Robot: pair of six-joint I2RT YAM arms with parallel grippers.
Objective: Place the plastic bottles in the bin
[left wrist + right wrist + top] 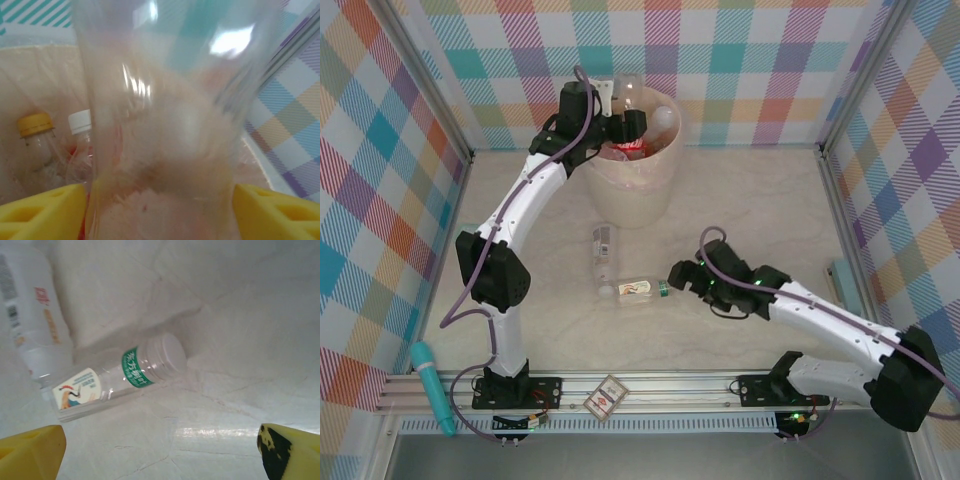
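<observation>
Left tool (160, 210), bottle (165, 125) above bin (632, 192) rim

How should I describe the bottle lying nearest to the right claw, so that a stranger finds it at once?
Start at the tall round beige bin standing at the back. In front of it, a clear plastic bottle lies crosswise beside the right claw. Unlike the white-labelled bottle next to it, it has a green band under its white cap.

robotics test cell: pale marbled bench (770, 210) boxed in by checked walls (380, 150), arm bases (515, 388) bolted to an aluminium rail (680, 383) along the near edge.
</observation>
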